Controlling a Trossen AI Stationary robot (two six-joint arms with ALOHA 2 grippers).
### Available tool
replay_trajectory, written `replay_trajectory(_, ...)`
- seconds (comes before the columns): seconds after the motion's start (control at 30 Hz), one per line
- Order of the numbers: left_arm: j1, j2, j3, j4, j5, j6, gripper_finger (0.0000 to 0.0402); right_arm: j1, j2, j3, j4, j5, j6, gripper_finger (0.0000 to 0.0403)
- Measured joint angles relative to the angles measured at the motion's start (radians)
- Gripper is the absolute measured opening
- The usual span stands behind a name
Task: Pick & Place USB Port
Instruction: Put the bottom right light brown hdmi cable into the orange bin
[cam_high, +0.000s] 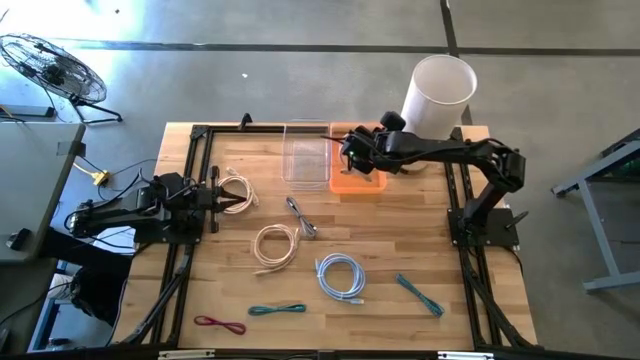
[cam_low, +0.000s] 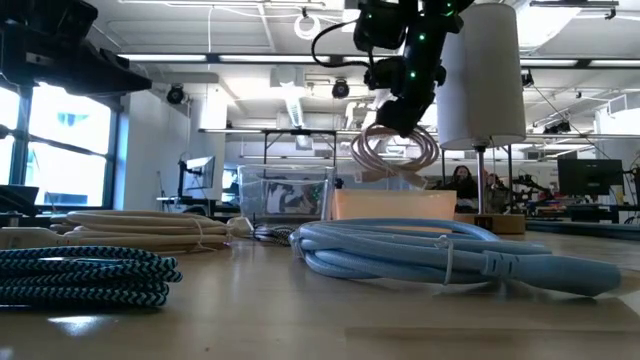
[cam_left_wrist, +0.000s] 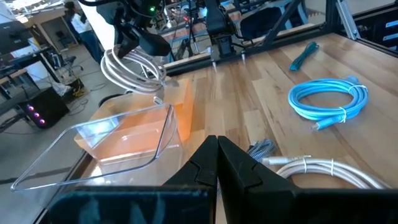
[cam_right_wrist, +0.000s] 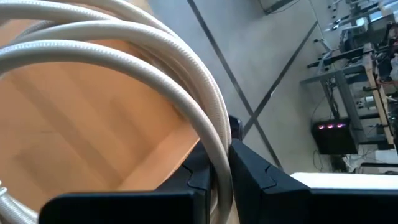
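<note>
Right gripper (cam_low: 402, 120) raised above the orange plastic bin (cam_high: 358, 178), jaws clamped on a coiled cream-white USB cable (cam_low: 393, 152) hanging just over the bin, clear plastic bin (cam_high: 306, 155) beside it, left gripper (cam_high: 222, 199) resting near the wooden table's (cam_high: 380, 320) left edge, jaws together on nothing.

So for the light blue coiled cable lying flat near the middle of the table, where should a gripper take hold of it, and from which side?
Probably from straight above, closing across the bundled strands of the light blue coiled cable on one side of the loop. It lies flat on the wooden table, so a sideways approach has little to grip. The open centre leaves room for one finger inside, one outside. Avoid the loose connector end, which would let the coil dangle.
</note>
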Motion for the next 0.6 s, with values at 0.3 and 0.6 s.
replay_trajectory(0.3,0.0,0.0,0.0,0.0,0.0,0.0,0.0001,-0.004,0.001,-0.004,0.004,-0.053,-0.029,0.0028)
replay_trajectory(0.6,0.0,0.0,0.0,-0.002,0.025,-0.04,0.0001,-0.032,0.001,-0.004,0.077,-0.142,-0.047,0.0133)
